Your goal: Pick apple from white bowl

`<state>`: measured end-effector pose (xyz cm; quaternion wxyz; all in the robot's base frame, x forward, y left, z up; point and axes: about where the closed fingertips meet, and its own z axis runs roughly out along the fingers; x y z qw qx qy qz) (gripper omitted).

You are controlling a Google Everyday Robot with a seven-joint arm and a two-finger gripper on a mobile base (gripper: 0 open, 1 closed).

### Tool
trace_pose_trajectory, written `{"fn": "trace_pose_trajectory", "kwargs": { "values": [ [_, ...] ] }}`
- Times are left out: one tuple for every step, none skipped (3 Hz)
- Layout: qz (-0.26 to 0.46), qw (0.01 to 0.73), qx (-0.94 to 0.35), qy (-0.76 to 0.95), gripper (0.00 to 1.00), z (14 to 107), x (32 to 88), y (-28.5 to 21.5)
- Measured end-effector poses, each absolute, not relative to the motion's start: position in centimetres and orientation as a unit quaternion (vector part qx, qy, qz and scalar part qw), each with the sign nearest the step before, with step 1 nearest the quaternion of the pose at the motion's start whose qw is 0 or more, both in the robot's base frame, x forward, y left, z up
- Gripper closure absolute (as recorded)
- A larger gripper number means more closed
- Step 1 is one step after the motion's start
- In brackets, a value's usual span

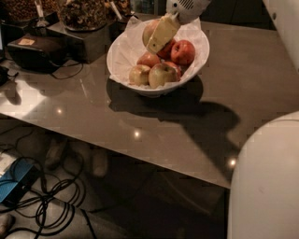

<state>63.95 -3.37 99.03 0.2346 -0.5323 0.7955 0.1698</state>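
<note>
The white bowl (pixel 122 70), lined with crumpled white paper, stands at the back middle of the grey table. It holds a red apple (pixel 183 51), two yellow-green apples (pixel 161 74) and a few more reddish ones. My gripper (pixel 155 38) comes down from the top edge and hangs over the bowl's back part. Its pale finger (pixel 162 32) presses against a dull red, pale-patched apple (pixel 148 29), held just above the other fruit. The second finger is hidden behind that apple.
A black box (pixel 35 49) with a cable sits at the table's left. Dark containers of snacks (pixel 84 14) stand behind the bowl. My white body (pixel 266 182) fills the lower right. Cables and a blue object (pixel 17 179) lie on the floor below the table's front edge.
</note>
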Motion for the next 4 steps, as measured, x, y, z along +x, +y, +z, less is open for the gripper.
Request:
{"fn": "trace_pose_trajectory", "kwargs": {
  "values": [
    [0.184,0.253,-0.552,0.773,1.00,100.7,62.7,-3.2],
    [0.183,0.260,-0.587,0.745,1.00,102.4,60.8,-2.3],
    [0.172,0.258,-0.621,0.720,1.00,103.2,58.7,-1.1],
    [0.172,0.264,-0.619,0.720,1.00,103.2,59.0,-0.9]
  ]
}}
